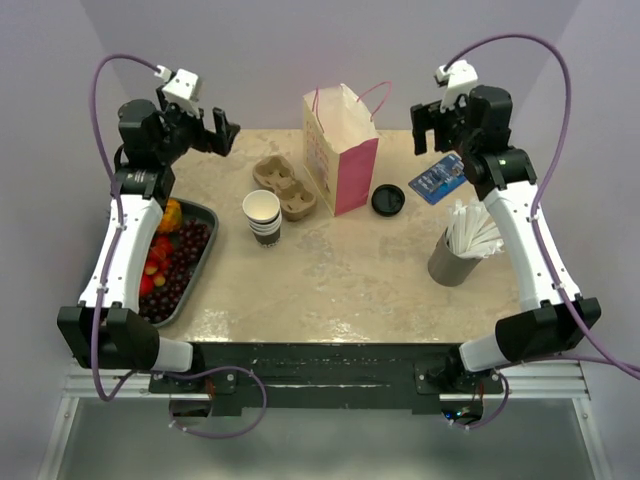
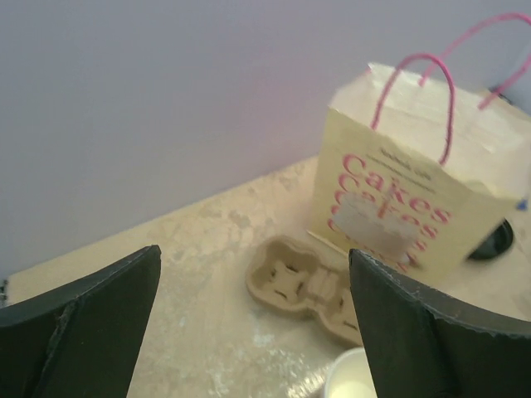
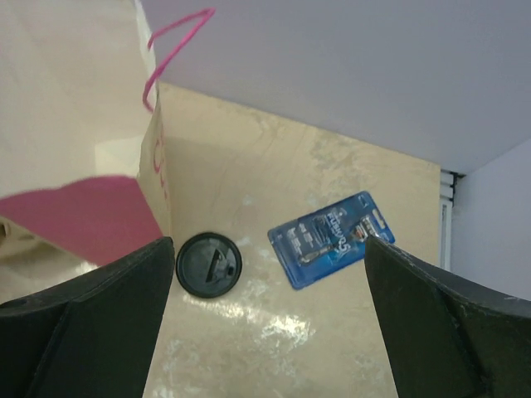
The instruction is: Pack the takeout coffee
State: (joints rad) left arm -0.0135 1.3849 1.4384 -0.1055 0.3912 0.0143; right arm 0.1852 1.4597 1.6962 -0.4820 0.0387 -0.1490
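Spread wide and empty, the left gripper [image 1: 222, 133] has the lidless stacked cups [image 1: 262, 217] ahead and below; the right gripper [image 1: 432, 130], equally spread, is nearer to the loose black lid [image 1: 387, 200]. No lidded takeout coffee shows in any view.

A grey tray [image 1: 209, 250] of dark grapes, red berries and an orange piece sits at the left edge of the table [image 1: 350, 285]. Near the middle stand stacked paper cups [image 1: 263, 217] without a lid, just beside a cardboard cup carrier [image 1: 285, 185]. Behind them a cream paper bag [image 1: 342, 150] with pink handles stands upright. A loose black lid [image 1: 387, 200] lies just right of the bag, a blue razor pack [image 1: 437, 178] beyond it. Nearer, a grey cup [image 1: 455, 264] holds white straws.
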